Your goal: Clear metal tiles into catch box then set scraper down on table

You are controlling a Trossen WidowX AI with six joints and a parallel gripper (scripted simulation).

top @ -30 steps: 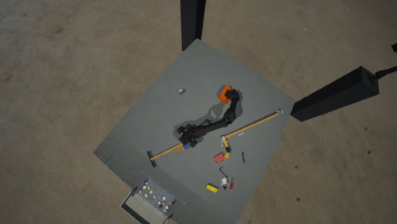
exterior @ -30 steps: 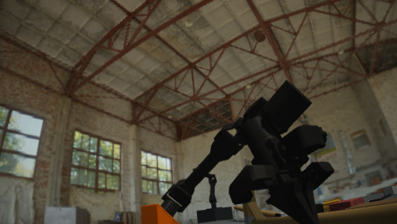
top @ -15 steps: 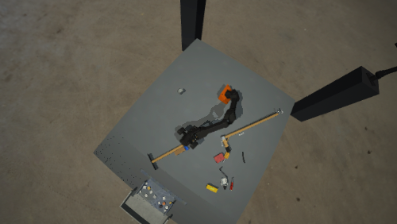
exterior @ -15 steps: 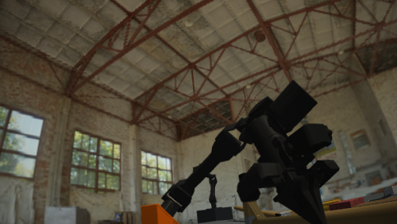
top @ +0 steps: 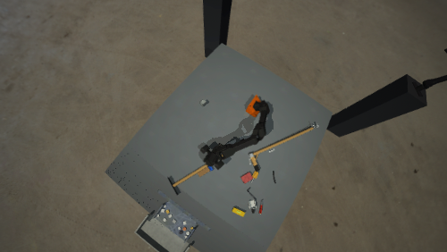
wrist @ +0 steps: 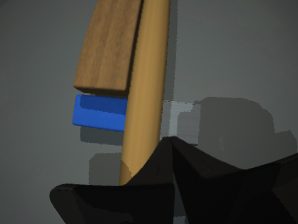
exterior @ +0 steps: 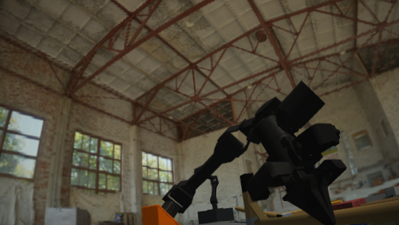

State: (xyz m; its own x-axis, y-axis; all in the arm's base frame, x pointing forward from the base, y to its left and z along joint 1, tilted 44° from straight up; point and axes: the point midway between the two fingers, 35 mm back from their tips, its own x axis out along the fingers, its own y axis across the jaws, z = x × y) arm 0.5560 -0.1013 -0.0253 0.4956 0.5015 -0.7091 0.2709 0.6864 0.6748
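The long scraper has a wooden handle (top: 189, 176) (wrist: 150, 65) and a dark crosswise blade (top: 173, 185). My gripper (exterior: 332, 220) (wrist: 168, 142) is shut with nothing between its fingers. In the wrist view its tips appear just right of the handle; whether they touch it cannot be told. The handle's near end is hidden under the gripper. Several small tiles, white and orange among them, lie scattered on the blue-grey steel plate (top: 172, 205). The grey catch box (top: 163, 237) stands at the plate's far end; its inside is only partly visible.
A wooden block (top: 203, 172) (wrist: 107, 50) and a blue piece (top: 211, 168) (wrist: 100, 112) lie beside the handle. A second long stick (top: 283, 141), a red block (top: 247, 178), a yellow block (top: 239, 212) and small tools lie on the table. An orange block (top: 253, 107) (exterior: 156, 215) is by the arm's base.
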